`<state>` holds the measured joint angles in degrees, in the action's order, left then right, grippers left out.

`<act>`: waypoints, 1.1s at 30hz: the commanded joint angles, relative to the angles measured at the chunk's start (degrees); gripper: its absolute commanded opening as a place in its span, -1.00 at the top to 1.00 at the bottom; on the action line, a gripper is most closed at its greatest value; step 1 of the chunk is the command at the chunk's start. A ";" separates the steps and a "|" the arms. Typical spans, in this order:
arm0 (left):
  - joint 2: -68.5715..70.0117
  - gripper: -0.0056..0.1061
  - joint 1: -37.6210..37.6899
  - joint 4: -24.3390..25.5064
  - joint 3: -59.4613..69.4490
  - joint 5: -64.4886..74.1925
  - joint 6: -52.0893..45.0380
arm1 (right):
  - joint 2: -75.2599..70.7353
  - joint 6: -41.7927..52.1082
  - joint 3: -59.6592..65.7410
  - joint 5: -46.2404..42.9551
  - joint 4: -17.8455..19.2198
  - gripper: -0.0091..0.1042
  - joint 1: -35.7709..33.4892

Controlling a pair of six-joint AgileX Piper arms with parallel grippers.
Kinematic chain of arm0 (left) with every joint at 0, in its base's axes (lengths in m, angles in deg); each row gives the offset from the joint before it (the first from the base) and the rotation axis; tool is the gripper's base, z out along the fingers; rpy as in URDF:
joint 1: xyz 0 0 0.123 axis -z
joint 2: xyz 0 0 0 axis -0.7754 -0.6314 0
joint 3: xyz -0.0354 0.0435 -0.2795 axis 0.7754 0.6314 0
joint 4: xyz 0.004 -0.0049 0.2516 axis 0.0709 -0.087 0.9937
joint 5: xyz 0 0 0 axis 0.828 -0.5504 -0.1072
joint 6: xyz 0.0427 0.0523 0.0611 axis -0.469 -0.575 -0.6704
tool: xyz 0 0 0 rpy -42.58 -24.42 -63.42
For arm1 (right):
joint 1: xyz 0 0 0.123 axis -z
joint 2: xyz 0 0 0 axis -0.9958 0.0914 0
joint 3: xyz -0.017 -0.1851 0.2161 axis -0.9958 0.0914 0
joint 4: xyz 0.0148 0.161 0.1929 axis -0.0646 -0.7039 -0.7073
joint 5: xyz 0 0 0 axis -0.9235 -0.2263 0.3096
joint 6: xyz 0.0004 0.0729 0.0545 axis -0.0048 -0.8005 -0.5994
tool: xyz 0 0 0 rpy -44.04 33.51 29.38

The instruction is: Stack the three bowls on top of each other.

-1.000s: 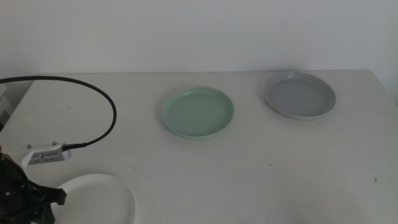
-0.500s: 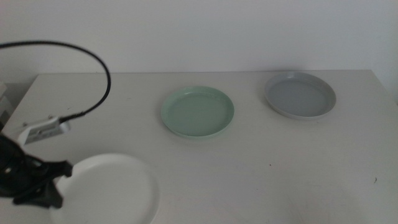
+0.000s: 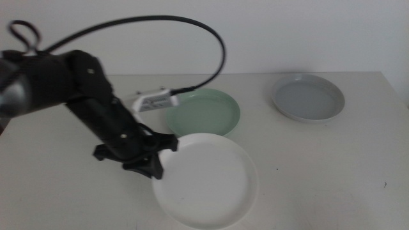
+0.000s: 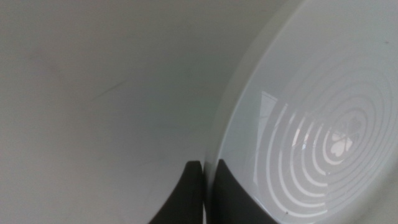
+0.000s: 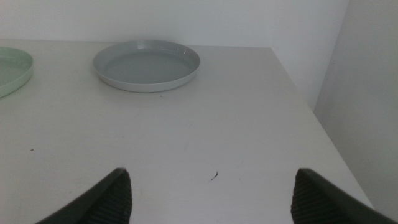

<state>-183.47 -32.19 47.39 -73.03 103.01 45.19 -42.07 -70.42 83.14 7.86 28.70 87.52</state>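
My left gripper point(image 3: 165, 153) is shut on the far-left rim of the white bowl point(image 3: 208, 182) and holds it above the table, in front of the mint green bowl point(image 3: 214, 110), whose near edge it covers. In the left wrist view the two jaws point(image 4: 208, 167) pinch the white bowl point(image 4: 311, 118) at its rim. The light grey bowl point(image 3: 308, 97) rests at the back right. In the right wrist view my right gripper point(image 5: 211, 174) is open and low over the table. The grey bowl point(image 5: 147, 65) lies ahead of it, with the green bowl point(image 5: 9, 70) at the picture's edge.
The left arm's black cable point(image 3: 192, 25) arches high over the back of the white table point(image 3: 332, 166). The table's right edge point(image 5: 311, 106) runs close beside the grey bowl. A pale wall stands behind.
The left arm has swung from the near-left corner toward the middle, carrying the white bowl up and rightward until it overlaps the green bowl's near edge. The other bowls have not moved.
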 commanded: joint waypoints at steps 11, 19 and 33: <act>-8.06 0.90 6.69 -2.83 -6.09 -4.87 1.97 | -1.51 0.34 -0.32 -4.43 0.76 -0.32 0.40; -11.08 0.89 6.69 -3.23 -6.09 -10.02 1.28 | -1.51 0.34 -0.32 -4.43 0.76 -0.32 0.40; -7.75 -0.98 5.92 -2.67 -6.09 -5.78 -1.94 | -1.51 0.34 -0.32 -4.43 0.76 -0.32 0.40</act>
<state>-195.83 -25.81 46.14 -77.75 96.02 43.82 -42.07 -70.42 83.14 7.86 28.70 87.52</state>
